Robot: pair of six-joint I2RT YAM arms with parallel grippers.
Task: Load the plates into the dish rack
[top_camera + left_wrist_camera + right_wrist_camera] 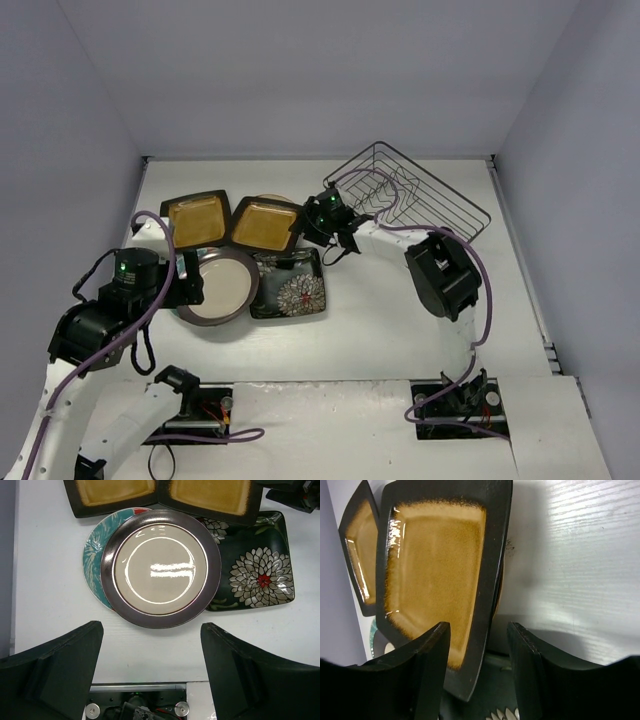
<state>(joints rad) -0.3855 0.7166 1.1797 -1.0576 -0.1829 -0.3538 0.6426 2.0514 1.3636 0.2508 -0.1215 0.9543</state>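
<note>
Both grippers gape: right gripper (479, 626) straddles an amber plate's (435, 570) rim near the rack (402, 186); left gripper (152, 626) faces the cream plate (160, 567), which overlaps the teal plate (95, 555) and flowered plate (260, 572).

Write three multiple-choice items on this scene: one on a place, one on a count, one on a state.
1. Where does the round brown-rimmed plate lie relative to the teal floral plate?
A. beside it, apart
B. under it
C. on top of it

2. How many square amber plates are there?
A. one
B. two
C. four

3. The left end effector is:
A. open, holding nothing
B. shut on a plate
C. shut, empty

Answers:
1 C, it covers most of the teal plate.
2 B, two lie side by side.
3 A, its fingers stand wide apart with nothing between them.
</note>
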